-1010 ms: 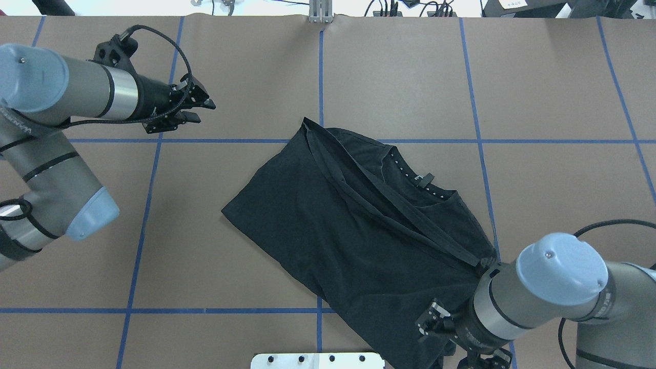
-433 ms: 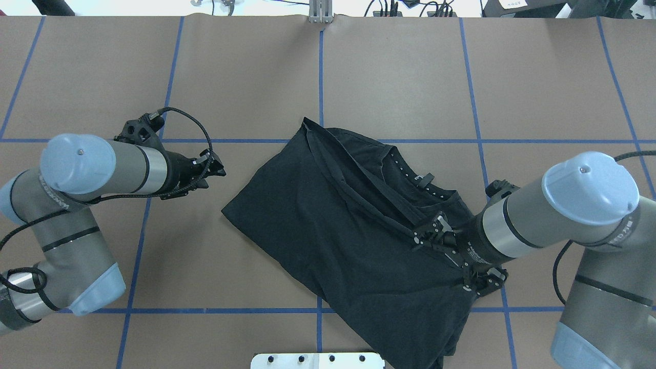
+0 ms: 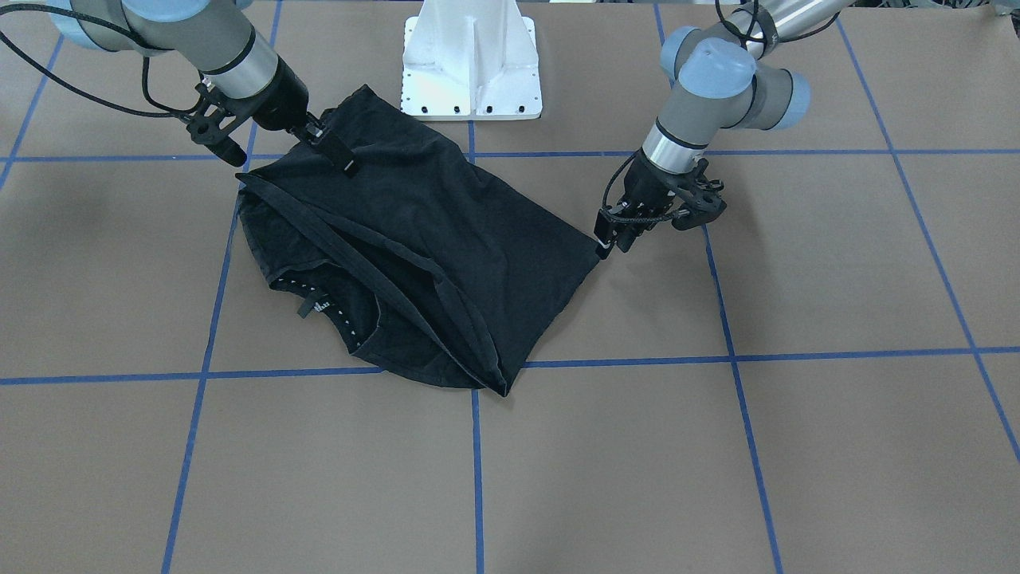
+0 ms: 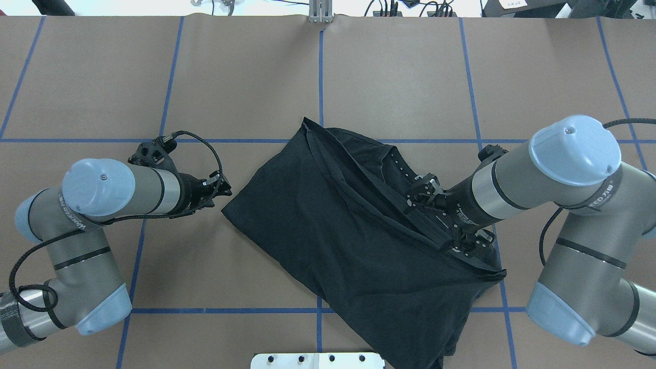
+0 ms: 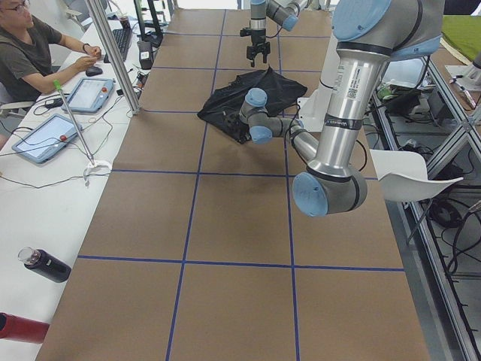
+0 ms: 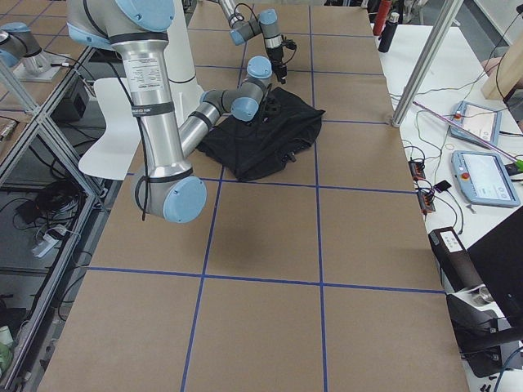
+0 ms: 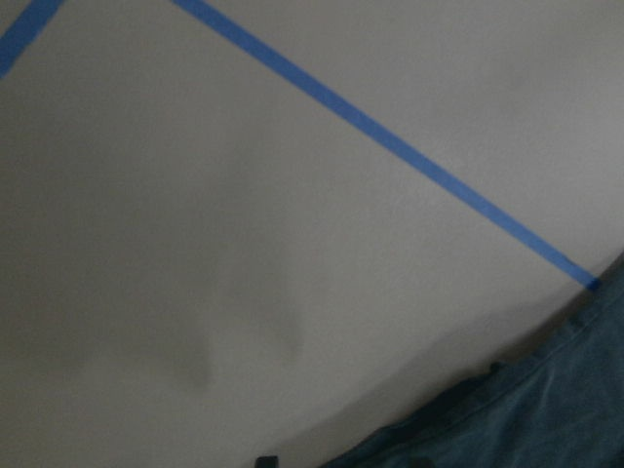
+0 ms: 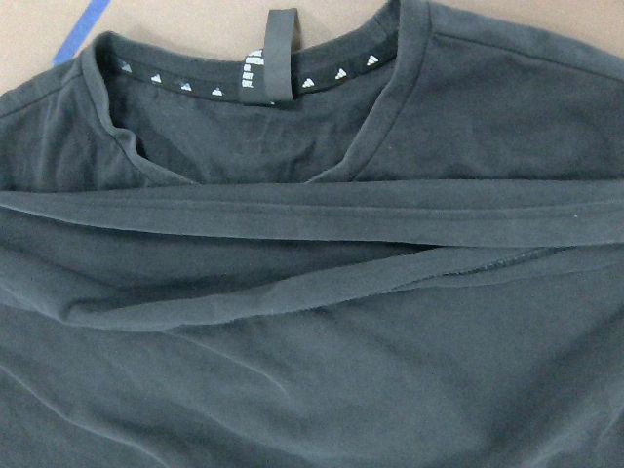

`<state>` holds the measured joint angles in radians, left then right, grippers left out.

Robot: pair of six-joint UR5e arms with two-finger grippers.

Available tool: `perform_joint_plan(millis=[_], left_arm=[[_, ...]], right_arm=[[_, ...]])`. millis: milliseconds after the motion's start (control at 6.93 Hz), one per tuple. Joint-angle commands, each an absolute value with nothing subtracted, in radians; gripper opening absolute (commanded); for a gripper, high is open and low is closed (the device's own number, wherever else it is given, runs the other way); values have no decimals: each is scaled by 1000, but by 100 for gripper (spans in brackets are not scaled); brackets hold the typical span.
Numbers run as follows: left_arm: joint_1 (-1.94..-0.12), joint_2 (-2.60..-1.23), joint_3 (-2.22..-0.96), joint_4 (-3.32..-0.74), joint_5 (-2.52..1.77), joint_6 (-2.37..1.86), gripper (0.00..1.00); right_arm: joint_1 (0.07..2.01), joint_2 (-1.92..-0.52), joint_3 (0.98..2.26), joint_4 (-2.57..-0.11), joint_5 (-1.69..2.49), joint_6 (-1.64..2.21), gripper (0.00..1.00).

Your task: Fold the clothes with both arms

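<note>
Black T-shirt [image 4: 333, 230] under R end effector [image 3: 344, 162], corner by L end effector [image 3: 609, 244]; grip states: cannot tell. Long axis diag., collar far-right.

Left arm [image 4: 143, 192] and right arm [image 4: 512, 184] reach inward.

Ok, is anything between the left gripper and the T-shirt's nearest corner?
Nothing: only a short strip of bare table separates the left gripper from the T-shirt, clearest in the overhead view.
</note>
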<state>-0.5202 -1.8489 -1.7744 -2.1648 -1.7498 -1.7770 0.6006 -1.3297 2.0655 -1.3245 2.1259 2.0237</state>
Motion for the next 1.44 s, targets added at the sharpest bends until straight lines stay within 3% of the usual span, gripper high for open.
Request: perform_joint_plan(millis=[0, 1010, 1155, 1299], left_arm=[[-505, -1855, -1749, -2164, -1749, -1775, 53], [-499, -1865, -1720, -2166, -1749, -1772, 42], [-499, -1867, -1721, -2166, -1749, -1776, 37], [-499, -1867, -1720, -2166, -1749, -1778, 22]], right_arm=[[606, -1322, 2045, -1324, 2125, 2010, 100], [606, -1325, 2020, -1327, 2114, 2008, 100], [606, -1324, 2017, -1327, 2114, 2008, 100], [606, -1324, 2016, -1327, 2114, 2008, 100]])
